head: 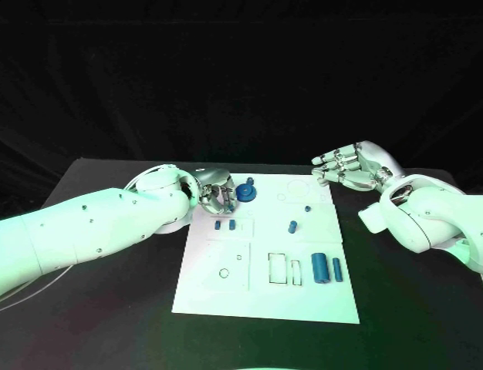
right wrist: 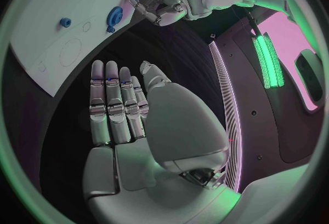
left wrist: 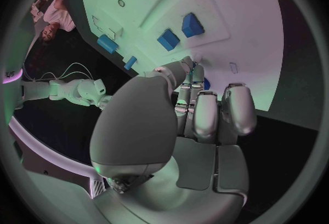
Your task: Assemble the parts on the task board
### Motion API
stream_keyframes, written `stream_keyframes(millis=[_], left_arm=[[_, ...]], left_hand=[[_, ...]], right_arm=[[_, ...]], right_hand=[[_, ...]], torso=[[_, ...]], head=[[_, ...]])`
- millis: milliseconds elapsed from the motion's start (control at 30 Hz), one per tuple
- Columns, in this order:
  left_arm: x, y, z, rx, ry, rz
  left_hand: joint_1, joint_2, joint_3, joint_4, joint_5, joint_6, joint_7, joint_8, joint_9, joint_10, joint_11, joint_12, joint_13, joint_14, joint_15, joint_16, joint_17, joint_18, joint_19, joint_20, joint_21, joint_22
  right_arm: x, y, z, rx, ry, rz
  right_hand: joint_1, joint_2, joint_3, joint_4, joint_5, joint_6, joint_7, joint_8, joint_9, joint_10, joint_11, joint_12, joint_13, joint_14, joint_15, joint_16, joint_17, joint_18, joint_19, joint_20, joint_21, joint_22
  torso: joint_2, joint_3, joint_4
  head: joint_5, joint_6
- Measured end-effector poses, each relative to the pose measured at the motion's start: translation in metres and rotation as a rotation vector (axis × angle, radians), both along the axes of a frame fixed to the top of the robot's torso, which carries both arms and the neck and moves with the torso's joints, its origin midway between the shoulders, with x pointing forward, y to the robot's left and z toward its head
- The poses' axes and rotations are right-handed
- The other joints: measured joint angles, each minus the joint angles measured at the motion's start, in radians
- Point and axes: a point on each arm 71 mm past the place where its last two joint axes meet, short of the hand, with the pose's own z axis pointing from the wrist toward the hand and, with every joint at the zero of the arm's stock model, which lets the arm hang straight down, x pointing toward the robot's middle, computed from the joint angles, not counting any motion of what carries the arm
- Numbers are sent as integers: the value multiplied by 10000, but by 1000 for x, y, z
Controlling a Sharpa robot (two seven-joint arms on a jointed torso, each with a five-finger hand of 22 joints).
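Left robot hand at the gear, right robot hand waiting off the board.

The left robot hand (head: 214,193) sits at the upper left corner of the task board (head: 266,297), fingers curled beside the blue gear (head: 245,191); whether they touch or hold it I cannot tell, though it looks placed to seat the small blue part at its fingertips. The right robot hand (head: 352,166), fingers straight and apart, holding nothing, hovers above the desk (head: 420,308) off the board's upper right corner, probably to stay clear. At centre right of the board the large cylinder (head: 319,267) lies with its long axis running up-down in the head view.
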Motion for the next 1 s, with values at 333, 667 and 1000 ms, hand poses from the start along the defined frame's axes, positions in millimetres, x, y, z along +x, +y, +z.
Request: stream_keyframes(millis=[333, 667, 1000], left_arm=[[2, 4, -1, 156, 68, 177], [3, 7, -2, 233, 76, 274], [3, 6, -2, 248, 59, 244]], left_hand=[[-40, 41, -32, 32, 0, 36, -37, -1, -6, 1, -1, -44, 28, 0, 0, 0, -24, 1, 0, 0, 0, -11], [-40, 40, -35, 30, -1, 34, -38, -13, -12, 36, -36, -44, 28, -36, -36, 0, -51, 2, 0, 0, 0, -10], [-40, 40, -62, 4, 0, 70, -73, -14, -13, 36, -36, -83, 28, -36, -36, 0, -51, 2, 0, 0, 0, -10]], right_arm=[[0, 0, 0, 0, -1, -4], [0, 0, 0, -1, -1, -10], [0, 0, 0, -2, -3, -10]], right_hand=[[-38, -38, 2, 2, 4, 0, 0, 0, 0, 0, 0, -11, 0, 0, 0, 0, -3, 1, 0, 0, 0, -2], [-38, -38, 1, 2, 3, 0, 0, 0, 0, 0, 0, -11, 0, 0, 0, 0, -3, 0, 0, 0, 0, -2], [-38, -38, 1, 1, 3, 0, 0, 0, 0, 0, 0, -11, 0, 0, 0, 0, -2, 0, 0, 0, 0, -1]], torso=[[-2, -3, 1], [0, -9, 6], [-1, -6, 5]], head=[[7, -14], [5, -35], [9, -37]])
